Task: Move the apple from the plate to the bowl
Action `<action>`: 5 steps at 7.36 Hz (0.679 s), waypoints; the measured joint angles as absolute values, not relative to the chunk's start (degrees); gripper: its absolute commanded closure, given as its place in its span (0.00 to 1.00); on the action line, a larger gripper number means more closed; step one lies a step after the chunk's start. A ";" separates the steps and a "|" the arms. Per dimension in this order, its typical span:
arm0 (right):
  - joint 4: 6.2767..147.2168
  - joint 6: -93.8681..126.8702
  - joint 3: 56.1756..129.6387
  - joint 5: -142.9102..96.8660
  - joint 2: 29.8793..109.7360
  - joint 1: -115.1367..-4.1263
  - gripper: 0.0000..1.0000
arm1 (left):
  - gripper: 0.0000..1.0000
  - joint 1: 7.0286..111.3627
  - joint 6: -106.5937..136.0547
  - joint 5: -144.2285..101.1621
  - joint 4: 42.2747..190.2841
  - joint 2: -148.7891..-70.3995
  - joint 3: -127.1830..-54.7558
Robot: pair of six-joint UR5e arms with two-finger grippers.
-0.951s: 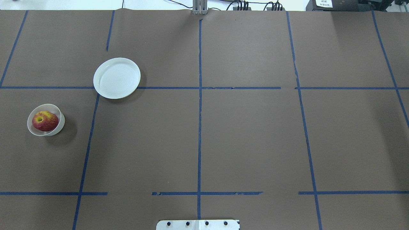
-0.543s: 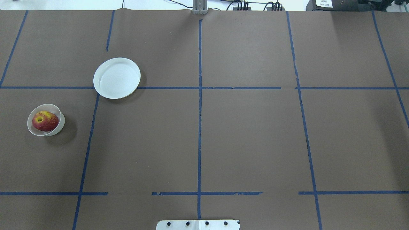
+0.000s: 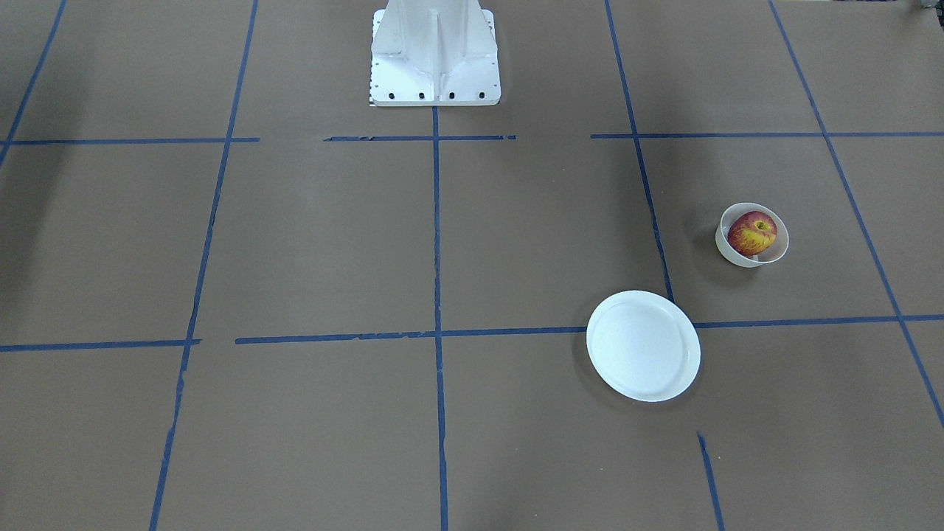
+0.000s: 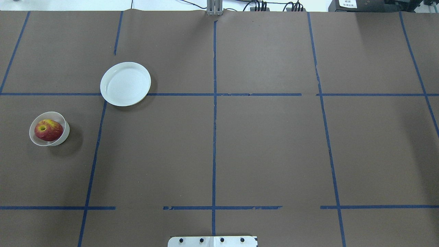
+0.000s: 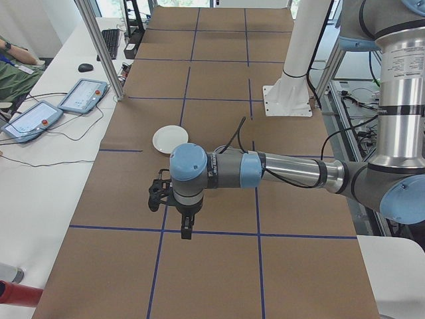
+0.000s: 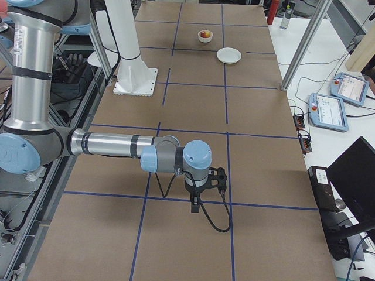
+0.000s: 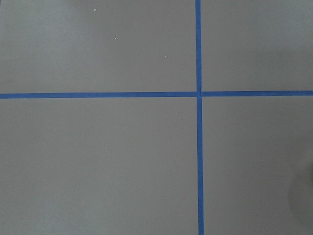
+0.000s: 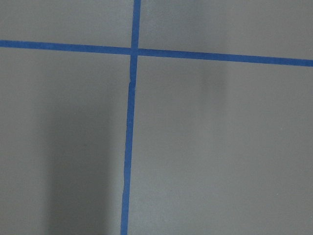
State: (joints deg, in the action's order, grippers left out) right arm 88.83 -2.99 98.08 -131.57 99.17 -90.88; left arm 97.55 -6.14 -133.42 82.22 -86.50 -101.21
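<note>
Brown paper crossed with blue tape is all that either wrist view shows. Only the side views catch the claws. The left gripper and the right gripper hang above the paper, each small, dark and half hidden behind its wrist, so I cannot tell whether either is released or clenched. Farther out on the robot's left, the apple sits inside the bowl, its yellow stem dimple showing. Beyond that lies the plate, near the bowl but not touching it
</note>
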 measured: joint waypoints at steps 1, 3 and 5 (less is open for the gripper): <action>88.82 -2.99 98.09 -131.57 99.15 -90.89 0.00 | 0.00 97.55 -6.15 -133.44 82.28 -86.54 -100.92; 88.83 -2.99 98.09 -131.57 99.14 -90.90 0.00 | 0.00 97.56 -6.15 -133.48 82.34 -86.55 -100.45; 88.78 -2.99 98.09 -131.57 99.19 -90.88 0.00 | 0.00 97.56 -6.15 -133.52 82.33 -86.50 -100.45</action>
State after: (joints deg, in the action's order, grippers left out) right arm 88.78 -2.99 98.09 -131.57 99.19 -90.88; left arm 97.56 -6.15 -133.52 82.33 -86.50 -100.45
